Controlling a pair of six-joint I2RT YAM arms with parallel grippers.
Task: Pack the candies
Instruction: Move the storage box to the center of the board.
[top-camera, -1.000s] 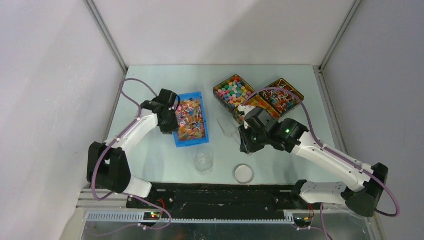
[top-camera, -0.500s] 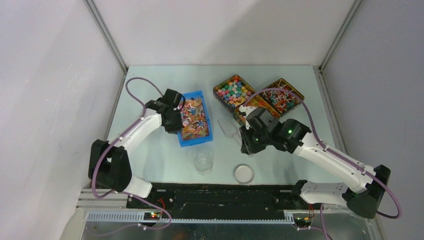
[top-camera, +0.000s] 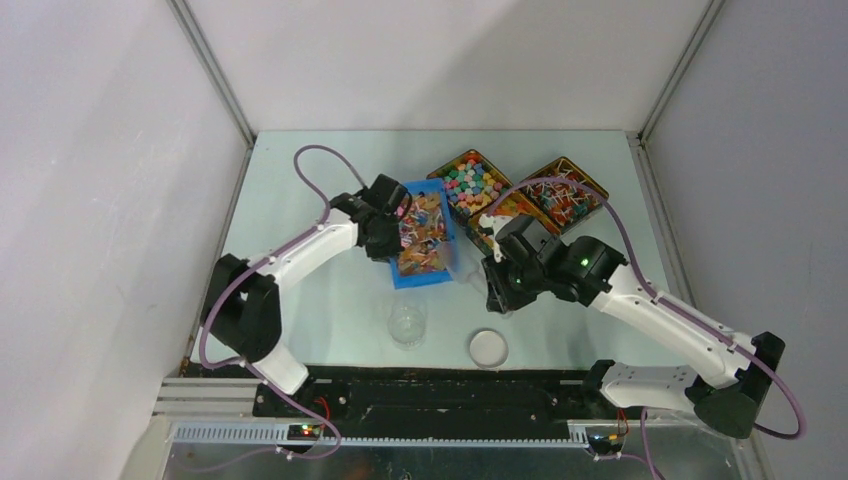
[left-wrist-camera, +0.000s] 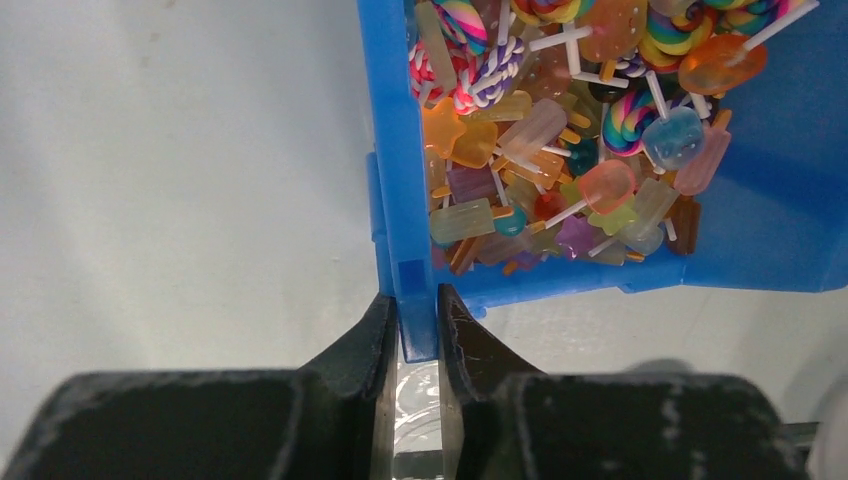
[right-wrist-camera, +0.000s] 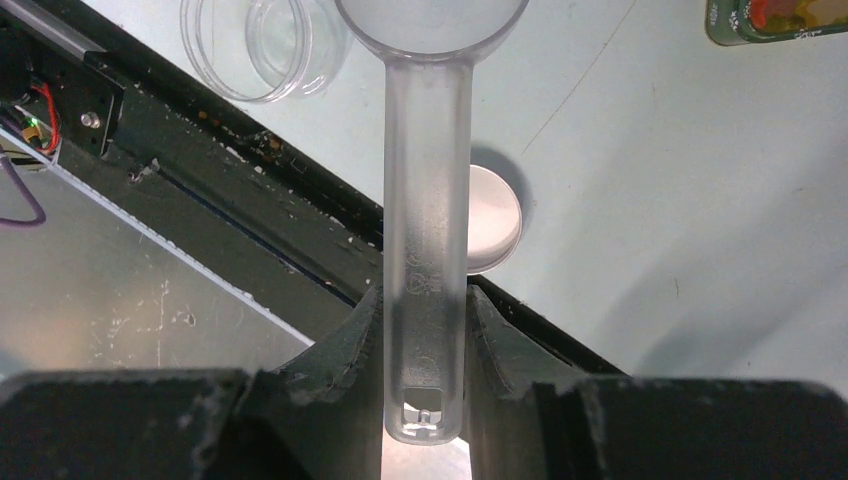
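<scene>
L tool (left-wrist-camera: 413, 305) pinches wall of blue tray (left-wrist-camera: 790, 200), candies (left-wrist-camera: 545, 170) heaped inside it at upper right of wrist frame; R tool (right-wrist-camera: 425, 305) clamped on clear scoop (right-wrist-camera: 425, 170) handle.

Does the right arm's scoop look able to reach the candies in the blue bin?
Probably yes: the scoop in the right gripper hangs beside the open blue bin; the left gripper pinches only its opposite wall.
</scene>
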